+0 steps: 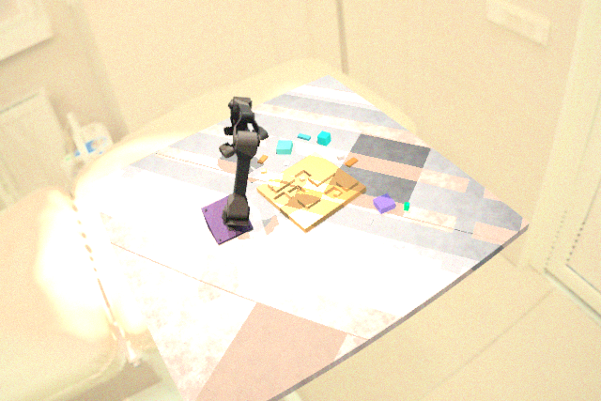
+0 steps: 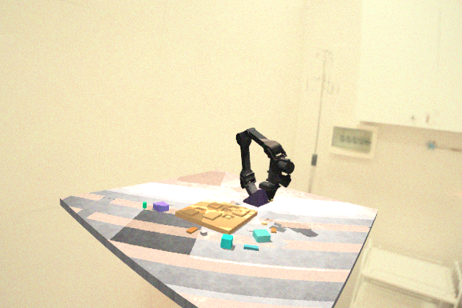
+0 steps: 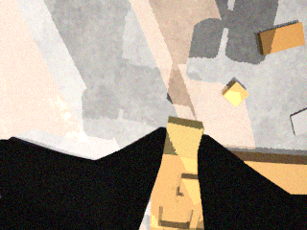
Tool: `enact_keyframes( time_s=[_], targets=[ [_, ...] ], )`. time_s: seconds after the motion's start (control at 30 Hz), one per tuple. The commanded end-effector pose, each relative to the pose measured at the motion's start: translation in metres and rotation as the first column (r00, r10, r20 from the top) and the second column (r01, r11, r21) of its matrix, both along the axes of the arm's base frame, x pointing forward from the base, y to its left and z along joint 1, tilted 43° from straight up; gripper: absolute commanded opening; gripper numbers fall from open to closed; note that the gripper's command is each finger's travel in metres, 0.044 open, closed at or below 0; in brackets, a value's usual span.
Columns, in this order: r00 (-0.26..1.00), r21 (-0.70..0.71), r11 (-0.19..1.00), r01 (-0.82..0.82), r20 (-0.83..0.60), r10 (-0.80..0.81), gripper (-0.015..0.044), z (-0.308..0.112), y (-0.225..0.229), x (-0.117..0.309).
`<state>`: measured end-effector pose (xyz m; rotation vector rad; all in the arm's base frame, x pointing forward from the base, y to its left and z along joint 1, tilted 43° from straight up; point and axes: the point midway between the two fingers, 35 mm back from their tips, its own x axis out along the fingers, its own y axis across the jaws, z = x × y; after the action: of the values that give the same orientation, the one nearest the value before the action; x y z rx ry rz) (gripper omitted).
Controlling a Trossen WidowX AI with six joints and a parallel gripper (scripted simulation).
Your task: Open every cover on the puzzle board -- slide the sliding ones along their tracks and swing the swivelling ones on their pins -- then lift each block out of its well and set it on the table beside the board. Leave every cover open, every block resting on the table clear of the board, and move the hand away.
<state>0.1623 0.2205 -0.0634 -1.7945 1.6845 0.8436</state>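
Note:
My gripper (image 2: 270,197) (image 3: 182,137) is shut on a yellow-tan block (image 3: 184,131), above the table beside the board. Its fingers are largely hidden by the arm in the top view. The wooden puzzle board (image 1: 306,227) (image 2: 224,228) (image 3: 283,172) lies flat, with raised covers and recesses; which covers stand fully open is too small to tell. A small yellow block (image 1: 263,172) (image 2: 263,223) (image 3: 235,93) and an orange block (image 1: 262,159) (image 2: 273,230) (image 3: 285,38) lie on the table off the board. Another orange block (image 1: 351,161) (image 2: 192,230) and a whitish piece (image 1: 340,157) (image 2: 203,232) lie off another side.
A teal cube (image 1: 323,137) (image 2: 227,242), a wide teal block (image 1: 284,146) (image 2: 261,235) and a flat teal bar (image 1: 303,136) (image 2: 250,247) lie beyond the board. A purple block (image 1: 384,203) (image 2: 160,206) and a small green piece (image 1: 407,206) (image 2: 144,205) lie on its far side from the arm.

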Motion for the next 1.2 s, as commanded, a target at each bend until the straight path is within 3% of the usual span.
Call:
enact_keyframes(
  time_s=[0.0, 1.17],
  targets=[
    [1.000, 0.005, 1.000, 0.004, 0.004, -0.004, 0.0080, -0.006, -0.001, 0.000],
    [1.000, 0.005, 1.000, 0.004, 0.005, -0.004, 0.0080, -0.051, -0.037, 0.004]
  ],
)
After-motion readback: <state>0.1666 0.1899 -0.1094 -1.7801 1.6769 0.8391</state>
